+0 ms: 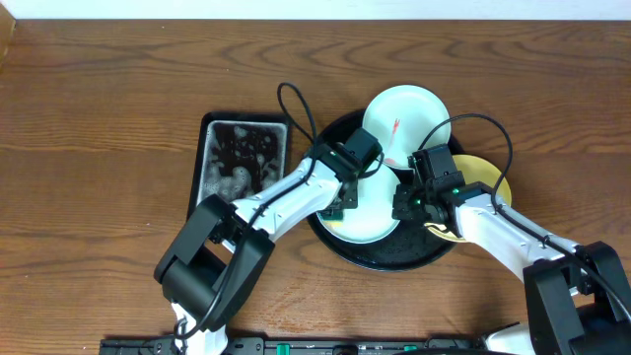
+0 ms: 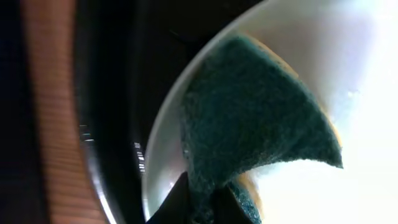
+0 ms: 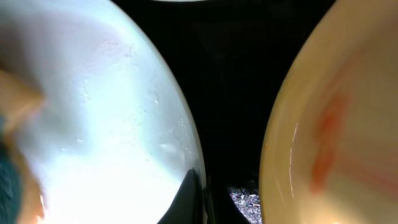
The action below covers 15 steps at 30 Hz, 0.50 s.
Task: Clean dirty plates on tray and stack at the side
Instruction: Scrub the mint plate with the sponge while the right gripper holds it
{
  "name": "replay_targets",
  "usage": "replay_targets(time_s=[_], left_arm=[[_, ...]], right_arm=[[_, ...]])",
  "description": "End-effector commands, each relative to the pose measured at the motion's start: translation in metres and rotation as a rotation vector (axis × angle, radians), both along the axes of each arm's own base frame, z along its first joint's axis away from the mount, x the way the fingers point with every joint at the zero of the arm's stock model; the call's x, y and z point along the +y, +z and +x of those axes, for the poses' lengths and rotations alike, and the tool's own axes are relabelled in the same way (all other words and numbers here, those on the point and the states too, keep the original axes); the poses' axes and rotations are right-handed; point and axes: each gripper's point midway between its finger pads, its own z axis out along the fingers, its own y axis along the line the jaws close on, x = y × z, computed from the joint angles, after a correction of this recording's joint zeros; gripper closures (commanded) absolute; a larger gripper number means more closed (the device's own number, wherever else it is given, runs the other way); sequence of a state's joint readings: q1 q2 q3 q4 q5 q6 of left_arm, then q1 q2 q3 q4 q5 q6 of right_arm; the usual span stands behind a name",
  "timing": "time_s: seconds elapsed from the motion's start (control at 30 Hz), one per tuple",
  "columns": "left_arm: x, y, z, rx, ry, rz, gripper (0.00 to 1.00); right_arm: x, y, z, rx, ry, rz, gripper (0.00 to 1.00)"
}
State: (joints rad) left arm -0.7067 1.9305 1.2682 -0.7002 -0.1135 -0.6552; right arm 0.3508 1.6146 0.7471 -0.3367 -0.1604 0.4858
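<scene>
Green sponge [image 2: 249, 112] — left jaws clamped on it | right jaws pinching mint plate [image 3: 93, 124] rim

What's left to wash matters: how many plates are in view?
3: far mint plate at the tray's back, near mint plate under the left gripper, yellow plate at the tray's right.

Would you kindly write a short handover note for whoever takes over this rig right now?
Left gripper: shut on the sponge, which is pressed inside the near plate.
Right gripper: shut, fingers apparently pinching that plate's rim.
Things: the near plate and the far plate, which has a red smear, sit on the tray. The yellow plate, also smeared red, is at the tray's right edge.
Done: nothing stacked at the side yet.
Left: finish the near plate, clean the other two, stack all three beside the tray.
</scene>
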Motion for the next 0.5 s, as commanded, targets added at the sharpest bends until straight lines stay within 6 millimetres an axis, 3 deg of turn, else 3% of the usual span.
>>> replay_targets(time_s=[0.0, 0.07, 0.13, 0.3, 0.37, 0.47], left_arm=[[0.04, -0.001, 0.016, -0.107, -0.005, 0.242, 0.93], [0.028, -0.003, 0.014, -0.103, -0.017, 0.198, 0.93], [0.004, -0.008, 0.009, -0.068, -0.036, 0.083, 0.93], [-0.078, -0.007, -0.004, 0.049, -0.117, -0.333, 0.92], [-0.102, -0.003, -0.006, 0.06, -0.15, -0.441, 0.92], [-0.119, -0.003, -0.01, 0.086, -0.131, -0.513, 0.92]], right_arm=[[-0.01, -0.014, -0.011, 0.038, 0.008, -0.068, 0.99], [-0.01, -0.014, -0.011, 0.037, 0.008, -0.068, 0.99], [-0.01, -0.014, -0.011, 0.038, 0.008, -0.068, 0.99], [-0.01, -0.014, -0.011, 0.037, 0.008, -0.068, 0.99], [-0.01, -0.014, -0.011, 0.038, 0.008, -0.068, 0.99], [-0.01, -0.014, -0.011, 0.038, 0.008, -0.069, 0.99]])
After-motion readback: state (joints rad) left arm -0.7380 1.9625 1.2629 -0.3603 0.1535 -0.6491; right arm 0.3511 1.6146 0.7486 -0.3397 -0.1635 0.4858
